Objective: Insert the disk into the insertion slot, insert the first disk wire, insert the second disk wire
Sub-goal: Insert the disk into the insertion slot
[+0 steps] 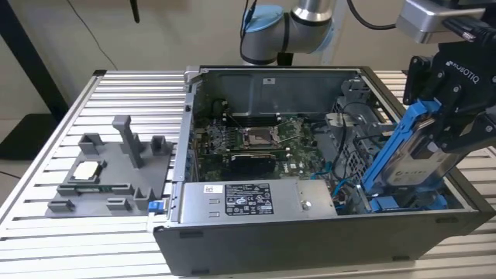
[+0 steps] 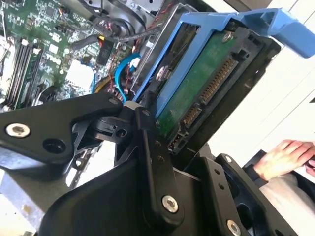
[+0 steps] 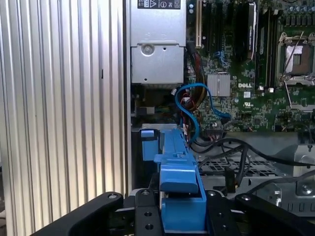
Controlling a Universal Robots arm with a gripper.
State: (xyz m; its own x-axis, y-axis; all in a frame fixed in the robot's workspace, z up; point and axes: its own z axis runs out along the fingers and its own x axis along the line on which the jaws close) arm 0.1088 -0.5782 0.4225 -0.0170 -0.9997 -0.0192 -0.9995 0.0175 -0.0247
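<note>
Exterior view: claw (image 1: 448,138) clenched on the disk (image 1: 409,165), gripping it by its blue carrier (image 1: 391,145). Disk tilted steeply, lower end down at the insertion slot (image 1: 396,204) at the exterior view's right of the open PC case (image 1: 310,244), upper end above the case rim. Not lying flat in the slot. Power-supply box (image 1: 256,199) sits just beside.

The arm (image 1: 298,14) is showing a silver tube section joined to a rounded joint with a light blue cap (image 1: 268,20). A black cable (image 1: 364,17) is running along it toward a grey boxy wrist block (image 1: 430,17). The gripper (image 1: 438,131) is presenting a matte black body carrying white lettering. In the second wrist view its black finger links (image 2: 152,167) are showing round silver screws (image 2: 170,204) at their pivots.
</note>
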